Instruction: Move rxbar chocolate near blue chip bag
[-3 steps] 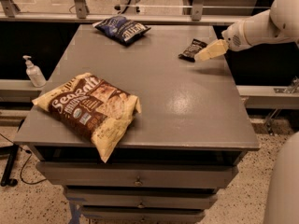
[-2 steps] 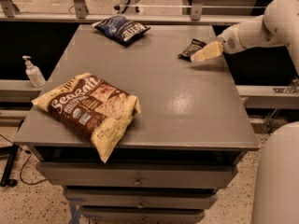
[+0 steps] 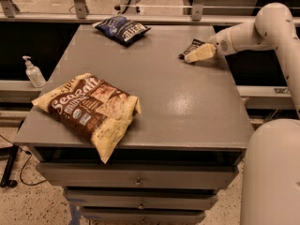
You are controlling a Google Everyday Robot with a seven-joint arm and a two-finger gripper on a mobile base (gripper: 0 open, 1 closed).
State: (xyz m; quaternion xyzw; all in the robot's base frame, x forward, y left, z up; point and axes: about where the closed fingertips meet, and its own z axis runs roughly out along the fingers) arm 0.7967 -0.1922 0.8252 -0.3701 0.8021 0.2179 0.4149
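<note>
The rxbar chocolate (image 3: 189, 47), a small dark flat bar, lies on the grey table (image 3: 154, 83) near its far right edge. My gripper (image 3: 199, 54) reaches in from the right and sits low over the bar's right end, covering part of it. The blue chip bag (image 3: 122, 28), dark navy with white lettering, lies at the table's far edge, left of the bar and well apart from it.
A large yellow-and-brown "Sea Salt" bag (image 3: 91, 108) lies at the front left and overhangs the table's front edge. A sanitizer bottle (image 3: 33, 72) stands on a ledge left of the table. A rail with posts (image 3: 78, 3) runs behind. Drawers (image 3: 138, 182) sit below.
My gripper has moved left and slightly down, from just right of the rxbar chocolate to over its right end. The bar and both bags have stayed put.
</note>
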